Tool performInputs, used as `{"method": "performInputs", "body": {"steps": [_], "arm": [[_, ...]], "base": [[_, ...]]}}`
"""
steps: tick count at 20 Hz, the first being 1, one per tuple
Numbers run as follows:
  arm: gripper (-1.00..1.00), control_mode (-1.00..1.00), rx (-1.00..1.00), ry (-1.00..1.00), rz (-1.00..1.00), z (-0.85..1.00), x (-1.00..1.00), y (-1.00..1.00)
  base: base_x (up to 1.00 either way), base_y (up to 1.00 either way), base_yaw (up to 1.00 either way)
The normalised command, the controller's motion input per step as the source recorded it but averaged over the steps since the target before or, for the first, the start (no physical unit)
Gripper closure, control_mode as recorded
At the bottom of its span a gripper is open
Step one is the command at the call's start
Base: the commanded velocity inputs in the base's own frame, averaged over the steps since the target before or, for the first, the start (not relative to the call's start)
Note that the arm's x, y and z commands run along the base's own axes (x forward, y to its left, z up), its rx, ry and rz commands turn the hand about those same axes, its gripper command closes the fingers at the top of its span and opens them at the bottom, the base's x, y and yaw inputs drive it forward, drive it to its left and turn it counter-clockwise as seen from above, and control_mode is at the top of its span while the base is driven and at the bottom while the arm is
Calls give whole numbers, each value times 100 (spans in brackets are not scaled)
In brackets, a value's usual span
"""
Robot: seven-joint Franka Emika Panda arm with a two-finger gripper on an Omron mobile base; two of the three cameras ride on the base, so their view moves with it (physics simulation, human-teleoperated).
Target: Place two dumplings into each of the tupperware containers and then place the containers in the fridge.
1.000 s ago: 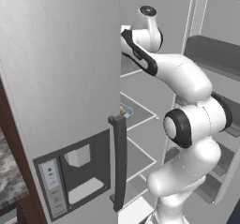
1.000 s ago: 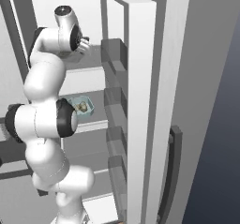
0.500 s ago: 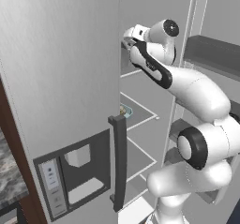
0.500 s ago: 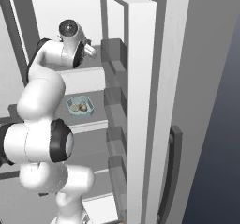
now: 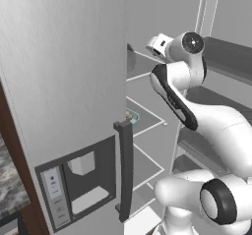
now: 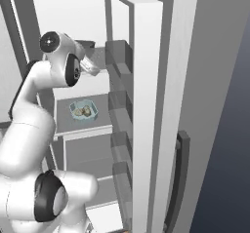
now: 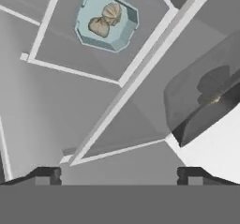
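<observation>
Tupperware containers: the pale blue-teal one is sitting on a white fridge shelf with two dumplings touching inside it, lying toward 11 o'clock from the tool in the hand view. The dark grey one is resting on a higher shelf at about 2 o'clock, much nearer. Tool fingers are standing wide apart, gripping nothing.

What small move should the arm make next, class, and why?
Probably pull the arm back out of the fridge. The blue tub with two dumplings sits on a shelf, the dark tub on the shelf above, and the fingers stand open, holding nothing.
</observation>
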Motion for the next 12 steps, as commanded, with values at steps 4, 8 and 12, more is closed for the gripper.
{"method": "performInputs", "body": {"steps": [4, 8, 12], "arm": [[-100, -100, 0, 0, -45, -57, -100, -20], [-100, -100, 0, 0, -18, -81, -100, -80], [-100, -100, 1, 0, -3, -93, -100, -93]], "base": [[0, 0, 0], [0, 0, 0], [0, 0, 0]]}}
